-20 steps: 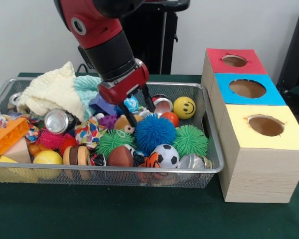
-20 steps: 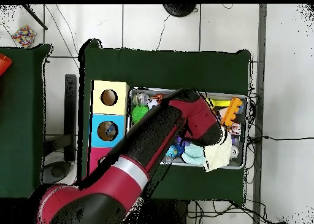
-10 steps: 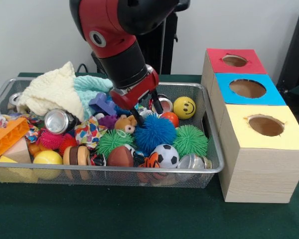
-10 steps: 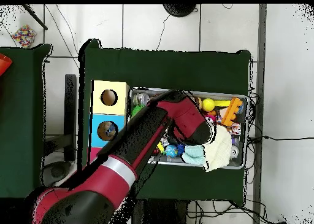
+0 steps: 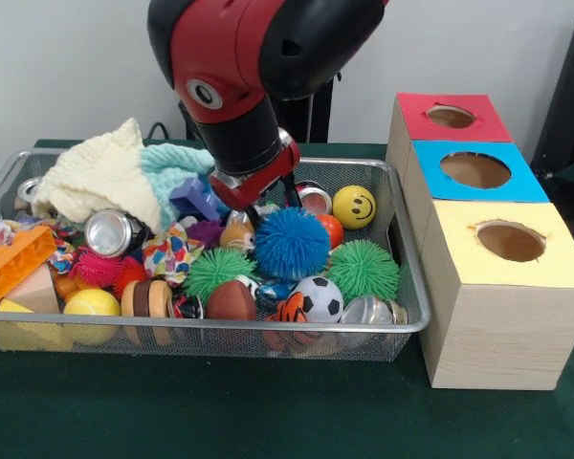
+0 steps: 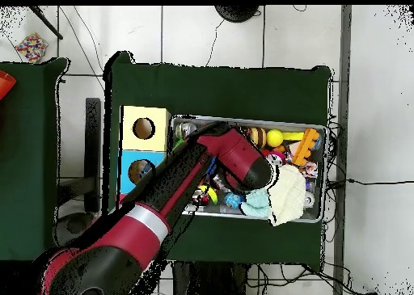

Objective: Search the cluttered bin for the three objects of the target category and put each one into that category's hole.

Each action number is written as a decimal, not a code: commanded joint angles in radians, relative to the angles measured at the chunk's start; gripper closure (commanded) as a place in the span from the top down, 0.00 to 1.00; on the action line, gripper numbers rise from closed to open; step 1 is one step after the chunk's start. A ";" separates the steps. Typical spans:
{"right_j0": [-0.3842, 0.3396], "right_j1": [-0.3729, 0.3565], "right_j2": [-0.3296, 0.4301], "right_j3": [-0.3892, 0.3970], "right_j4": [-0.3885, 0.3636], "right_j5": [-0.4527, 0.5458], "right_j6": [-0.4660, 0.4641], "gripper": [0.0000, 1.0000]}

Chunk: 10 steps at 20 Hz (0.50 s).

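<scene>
front view – two green spiky balls (image 5: 218,271), one blue (image 5: 292,243).

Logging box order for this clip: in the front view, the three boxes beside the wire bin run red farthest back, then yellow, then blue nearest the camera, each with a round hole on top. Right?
Not quite. The front view shows the red box farthest back, the blue box in the middle and the yellow box nearest the camera. Each does have a round hole on top, and they stand beside the wire bin.
</scene>
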 commanded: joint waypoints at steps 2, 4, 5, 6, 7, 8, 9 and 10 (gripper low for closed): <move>-0.005 0.101 0.087 -0.038 -0.096 -0.167 0.344 1.00; -0.007 0.103 0.093 -0.040 -0.096 -0.167 0.344 1.00; -0.005 0.109 0.094 -0.043 -0.102 -0.174 0.341 1.00; -0.003 0.117 0.093 -0.048 -0.110 -0.178 0.344 1.00; 0.000 0.126 0.092 -0.053 -0.117 -0.182 0.347 1.00; 0.000 0.133 0.090 -0.056 -0.125 -0.186 0.350 1.00; 0.001 0.139 0.088 -0.059 -0.132 -0.190 0.353 1.00; 0.001 0.142 0.086 -0.059 -0.139 -0.196 0.353 1.00</move>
